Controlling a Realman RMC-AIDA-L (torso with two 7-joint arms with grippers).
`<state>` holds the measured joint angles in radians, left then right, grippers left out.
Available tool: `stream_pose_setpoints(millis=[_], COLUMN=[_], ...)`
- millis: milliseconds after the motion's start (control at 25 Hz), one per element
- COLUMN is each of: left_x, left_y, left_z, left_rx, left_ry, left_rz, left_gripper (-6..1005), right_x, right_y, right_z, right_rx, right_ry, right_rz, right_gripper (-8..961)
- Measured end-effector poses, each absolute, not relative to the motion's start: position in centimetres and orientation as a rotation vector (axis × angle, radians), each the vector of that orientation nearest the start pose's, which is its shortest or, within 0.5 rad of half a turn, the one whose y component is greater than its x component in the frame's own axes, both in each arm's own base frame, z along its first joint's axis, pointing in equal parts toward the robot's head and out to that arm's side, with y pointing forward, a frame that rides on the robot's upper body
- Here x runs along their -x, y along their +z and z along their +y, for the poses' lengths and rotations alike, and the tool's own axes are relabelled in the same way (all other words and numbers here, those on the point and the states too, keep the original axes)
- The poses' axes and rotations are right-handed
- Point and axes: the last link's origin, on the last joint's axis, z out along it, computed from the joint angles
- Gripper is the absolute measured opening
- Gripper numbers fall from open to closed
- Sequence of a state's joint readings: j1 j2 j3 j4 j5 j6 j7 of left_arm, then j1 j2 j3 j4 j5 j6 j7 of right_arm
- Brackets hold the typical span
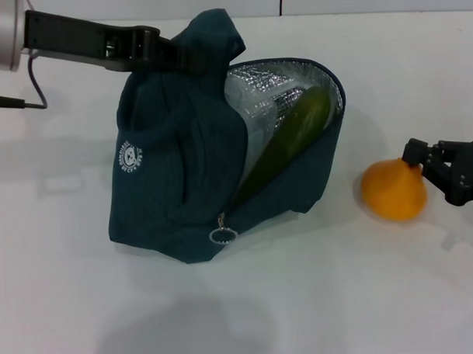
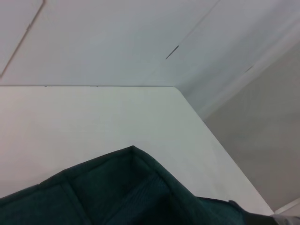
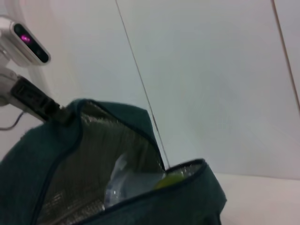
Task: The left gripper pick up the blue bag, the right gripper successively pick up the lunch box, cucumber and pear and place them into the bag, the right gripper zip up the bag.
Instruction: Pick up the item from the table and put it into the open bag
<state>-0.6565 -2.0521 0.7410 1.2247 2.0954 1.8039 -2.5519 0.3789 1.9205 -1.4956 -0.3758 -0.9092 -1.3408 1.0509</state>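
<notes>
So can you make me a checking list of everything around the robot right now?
Surface: white table, bare around the things.
Blue bag: held up by its fabric edge, mouth open, foil lining showing.
Cucumber: leaning inside the bag.
Lunch box: clear plastic glimpsed inside the bag.
Pear: on the table, outside the bag.
Clutter: nothing seen.
Left pincer: shut on the bag's fabric edge.
Right pincer: at the pear's narrow top; grip unclear.
Cables: black cable by the left arm.
Surroundings: white wall panels.

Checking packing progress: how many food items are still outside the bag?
1. The pear sits on the table to the right of the blue bag, at the right claw. The cucumber is already inside; the lunch box isn't clearly visible.
</notes>
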Motion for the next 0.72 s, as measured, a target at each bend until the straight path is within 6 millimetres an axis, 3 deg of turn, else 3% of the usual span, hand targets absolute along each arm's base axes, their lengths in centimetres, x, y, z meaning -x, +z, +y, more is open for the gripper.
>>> stream_pose_setpoints(millis=[720], left_x=[18.0], left_y=[8.4], left_z=[35.6], left_rx=[2.596], left_ry=[-0.550], left_rz=[-1.491], left_gripper=[41], right_x=[-28.5], right_y=[4.4], right_z=[30.9], right_rx=[2.308], right_ry=[1.234], right_rz=[0.617], right_gripper=[53])
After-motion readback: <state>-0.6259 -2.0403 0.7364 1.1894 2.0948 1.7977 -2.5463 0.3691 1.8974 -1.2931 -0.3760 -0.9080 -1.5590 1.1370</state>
